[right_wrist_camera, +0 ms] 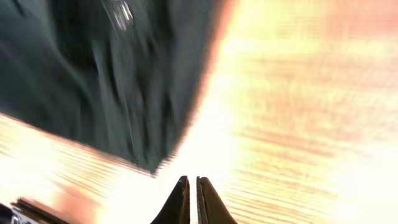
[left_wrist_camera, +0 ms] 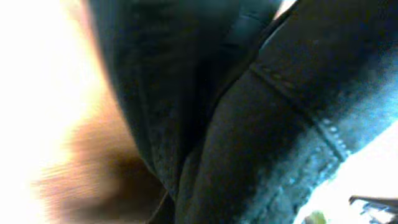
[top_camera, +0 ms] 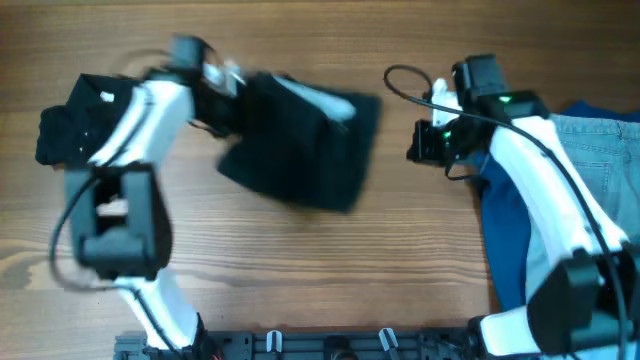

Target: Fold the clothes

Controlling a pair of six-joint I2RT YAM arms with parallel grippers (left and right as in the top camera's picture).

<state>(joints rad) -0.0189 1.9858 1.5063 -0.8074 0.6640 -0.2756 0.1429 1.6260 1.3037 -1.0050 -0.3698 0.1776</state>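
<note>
The black shorts hang from my left gripper, swinging over the middle of the wooden table, with the pale inner waistband showing at the top. My left gripper is at the shorts' upper left edge. Dark fabric fills the left wrist view and hides the fingers, so the gripper appears shut on the cloth. My right gripper hovers to the right of the shorts, apart from them. Its fingers are shut and empty over bare wood, with the shorts' corner ahead on the left.
A small black shirt lies at the far left under the left arm. A blue top and light-blue jeans lie at the right under the right arm. The arm bases stand at the front edge.
</note>
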